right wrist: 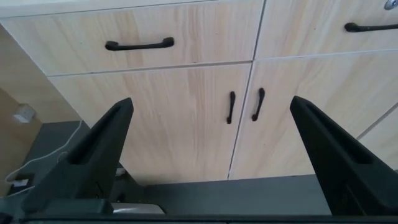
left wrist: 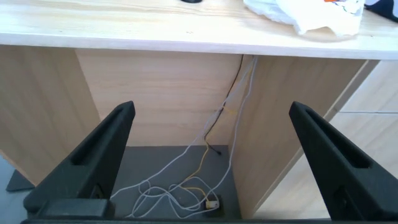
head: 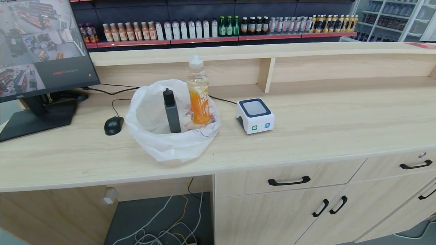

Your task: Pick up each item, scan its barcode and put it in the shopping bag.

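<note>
The left tool (left wrist: pixel 211 168) is held low, in front of the open space under the desk (head: pixel 306 129). Its two dark, wedge-shaped fingers (left wrist: pixel 93 168) are spread wide with nothing between them. The shopping bag (left wrist: pixel 311 15) lies up on the desk top, well apart from this tool, and is cut off by the picture's edge. Loose white and yellow cables (left wrist: pixel 186 186) are seen tangled on the floor beyond the fingers.

In the head view, a flat monitor (head: pixel 37 44) on a black stand is cut off at the far left. A rounded black mouse (head: pixel 113 125) lies just beside the bag. The shopping bag (head: pixel 170 143) is of thin, crumpled, whitish plastic and is slumped open on the pale wood-grain desk. A tall, slim, dark grey bottle (head: pixel 172 112) stands upright inside it. At the bag's right side a clear plastic drink bottle (head: pixel 198 92) with an orange label stands upright, its base hidden by the folds. A small white barcode scanner (head: pixel 254 115), boxy with a dark-framed window on top, sits near the bag's right.

The right tool (right wrist: pixel 211 168) is likewise released, its fingers wide apart and nothing gripped. It faces the smooth wooden cabinet front, with a black drawer handle (right wrist: pixel 138 44) and two door handles (right wrist: pixel 231 107), well below the items.
</note>
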Controlling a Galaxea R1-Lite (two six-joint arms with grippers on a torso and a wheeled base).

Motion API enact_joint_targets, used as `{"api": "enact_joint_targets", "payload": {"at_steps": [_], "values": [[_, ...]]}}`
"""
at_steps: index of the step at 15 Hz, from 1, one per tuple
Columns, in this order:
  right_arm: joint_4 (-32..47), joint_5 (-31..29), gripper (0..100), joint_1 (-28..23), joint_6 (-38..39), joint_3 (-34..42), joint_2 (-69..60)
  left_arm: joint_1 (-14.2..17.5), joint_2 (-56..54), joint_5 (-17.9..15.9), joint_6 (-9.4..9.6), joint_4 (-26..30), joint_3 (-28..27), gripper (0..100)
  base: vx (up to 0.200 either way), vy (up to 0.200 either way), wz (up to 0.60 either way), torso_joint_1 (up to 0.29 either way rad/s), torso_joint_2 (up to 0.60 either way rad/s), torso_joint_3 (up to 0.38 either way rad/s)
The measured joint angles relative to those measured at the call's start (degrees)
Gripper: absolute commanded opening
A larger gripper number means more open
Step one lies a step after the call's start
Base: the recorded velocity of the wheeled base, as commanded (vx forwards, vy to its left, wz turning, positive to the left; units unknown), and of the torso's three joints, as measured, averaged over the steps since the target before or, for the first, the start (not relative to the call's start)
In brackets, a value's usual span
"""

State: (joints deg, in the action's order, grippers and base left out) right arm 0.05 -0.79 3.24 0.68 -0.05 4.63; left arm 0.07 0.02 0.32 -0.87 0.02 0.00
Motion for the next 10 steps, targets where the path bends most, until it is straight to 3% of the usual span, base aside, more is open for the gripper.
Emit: {"api": "enact_joint_targets", "payload": {"at_steps": [4,10], "values": [[0.0,0.0,100,0.0,0.3,0.0,0.0,0.0,0.0,0.0,0.05,0.0,0.0,100,0.0,-0.2,0.0,0.002,0.0,0.005],[0.0,0.0,100,0.0,0.2,0.0,0.1,0.0,0.0,0.0,0.11,0.0,0.0,100,0.0,0.0,0.0,0.0,0.0,0.0]]}}
